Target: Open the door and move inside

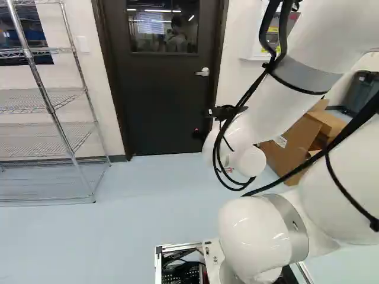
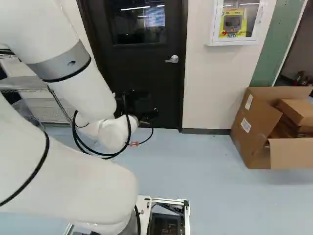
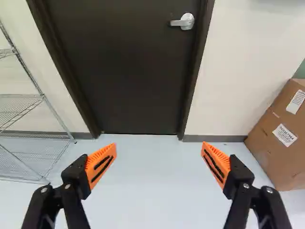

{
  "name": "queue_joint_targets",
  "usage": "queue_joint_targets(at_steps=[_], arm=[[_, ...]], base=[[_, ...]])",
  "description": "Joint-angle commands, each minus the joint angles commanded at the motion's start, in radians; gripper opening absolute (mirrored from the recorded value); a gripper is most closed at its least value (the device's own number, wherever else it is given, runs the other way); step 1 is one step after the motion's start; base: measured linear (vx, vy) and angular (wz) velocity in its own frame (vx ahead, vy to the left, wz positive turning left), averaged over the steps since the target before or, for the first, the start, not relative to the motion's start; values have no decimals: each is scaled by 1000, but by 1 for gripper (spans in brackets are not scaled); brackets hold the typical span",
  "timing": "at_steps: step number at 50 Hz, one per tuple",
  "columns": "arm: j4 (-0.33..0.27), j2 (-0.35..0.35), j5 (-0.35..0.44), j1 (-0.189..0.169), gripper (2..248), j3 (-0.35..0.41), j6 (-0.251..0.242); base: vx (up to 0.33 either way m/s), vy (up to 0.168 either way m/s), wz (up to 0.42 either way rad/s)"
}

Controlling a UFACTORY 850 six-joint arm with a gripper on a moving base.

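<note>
My gripper (image 2: pixel 142 112) is a dark shape in front of the lower door in the right base view, partly hidden by the arm. In the wrist view the gripper (image 3: pixel 158 162) has its two orange-padded fingers wide apart, nothing between them. Ahead stands the dark door (image 3: pixel 124 67), closed in its brown frame, with a window in its upper part in the base views. Its silver lever handle (image 3: pixel 183 22) is on the side toward the cardboard box, well ahead of the fingers and touched by neither.
A wire shelf rack (image 1: pixel 44 89) stands left of the door. Right of it, a white wall cabinet (image 2: pixel 235 22) hangs above an open cardboard box (image 2: pixel 254 127) on the floor. Pale blue floor (image 3: pixel 152 191) lies between the base and the door.
</note>
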Motion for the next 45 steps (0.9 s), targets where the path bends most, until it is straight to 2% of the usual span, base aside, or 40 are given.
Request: queue_joint_targets(at_steps=[45], arm=[[0,0,0,0,247,0,0]], base=[[142,4,-7]])
